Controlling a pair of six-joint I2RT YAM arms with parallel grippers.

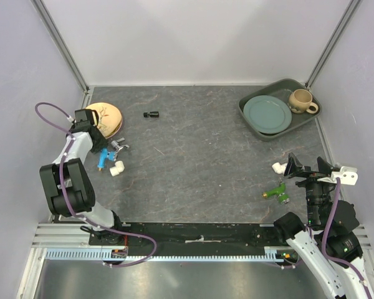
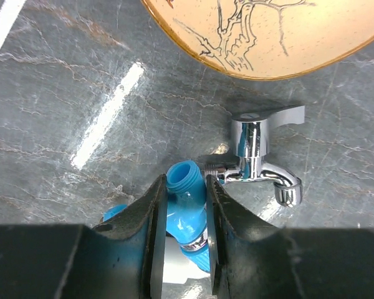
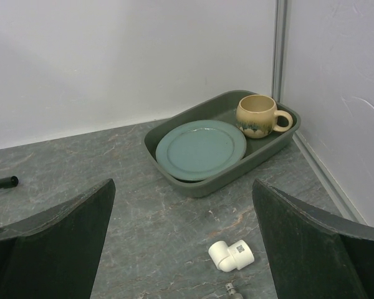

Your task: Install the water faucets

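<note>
**Top external.** The blue faucet [image 1: 103, 161] is found at the left of the bench [image 1: 199, 156], under the left tool [image 1: 101, 151] and just beside a chrome tap [image 1: 118, 147] and a white elbow [image 1: 116, 168]. The green faucet [image 1: 277, 192] is found lying on the right, near the right tool [image 1: 308, 167] but apart from it.

**Left wrist.** The tool's fingers are seen clamped on the blue faucet's body. Its threaded mouth is left projecting, just beside the chrome tap's inlet.

**Right wrist.** The fingers are held wide apart, with nothing between them. A second elbow [image 3: 231, 255] is noted ahead.

**Handling.** Both faucets are judged light, rigid and smooth, so liable to twist. The body is advised as the hold, with the threads kept free.
</note>
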